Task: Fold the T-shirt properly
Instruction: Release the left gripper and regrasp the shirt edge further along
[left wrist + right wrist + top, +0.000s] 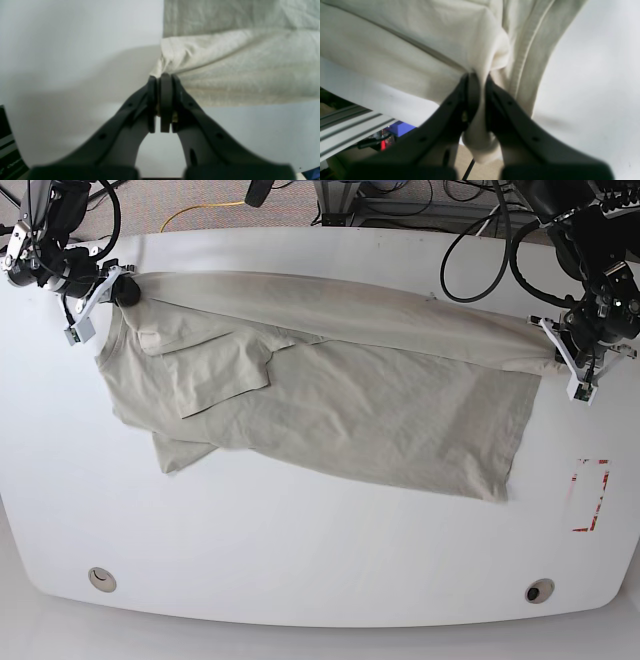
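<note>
Left gripper [165, 77]: jaws clamped on a corner of the T-shirt [340, 395], at the table's right side in the base view. Right gripper [478, 77]: jaws pinched on a bunched fold of the same shirt, at far left. Shirt: stretched between them, far edge folded over. White table [300, 550]: bare toward the near edge. Cables [480, 240]: behind the far edge.

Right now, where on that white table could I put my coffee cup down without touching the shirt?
The widest bare stretch is along the near edge of the table, below the T-shirt. A smaller patch lies on the right by the red marking. The far edge is crowded: the left gripper and right gripper each pinch the shirt there.
</note>
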You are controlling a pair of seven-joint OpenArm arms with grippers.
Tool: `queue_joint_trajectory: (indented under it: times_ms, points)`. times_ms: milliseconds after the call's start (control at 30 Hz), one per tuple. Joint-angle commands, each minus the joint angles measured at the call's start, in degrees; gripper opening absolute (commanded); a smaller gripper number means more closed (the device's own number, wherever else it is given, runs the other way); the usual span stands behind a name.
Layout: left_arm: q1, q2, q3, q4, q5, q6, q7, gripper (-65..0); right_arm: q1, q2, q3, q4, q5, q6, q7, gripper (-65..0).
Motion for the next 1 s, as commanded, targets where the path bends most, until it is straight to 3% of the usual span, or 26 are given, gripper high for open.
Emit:
queue_joint_trajectory:
  times_ms: [0,367,700,900,967]
  points:
    - [-2.34,-2.02,1.04,-1.30,-0.11,0.14,-1.12,-65.0,0.17,1.33,0.56,0.91,0.55,0.08,0.56,-64.8]
    - [-9.81,-3.61,1.48,-11.59,-0.03,0.14,-1.20,-65.0,-0.53,1.33,0.39,0.82,0.47,0.08,1.70,-64.8]
    - [-11.66,-5.80,7.01,-17.30,-0.03,0.14,-1.20,-65.0,-0.97,1.42,0.21,0.82,0.47,0.08,1.79,-64.8]
    - [-13.59,-5.89,6.93,-19.33,-0.03,0.14,-1.20,-30.1,-1.15,1.42,0.30,0.91,0.47,0.08,1.79,-64.8]
    - [-13.86,-6.51,6.93,-19.33,-0.03,0.14,-1.20,-22.4,-1.06,1.42,0.48,0.91,0.47,0.08,1.79,-64.8]
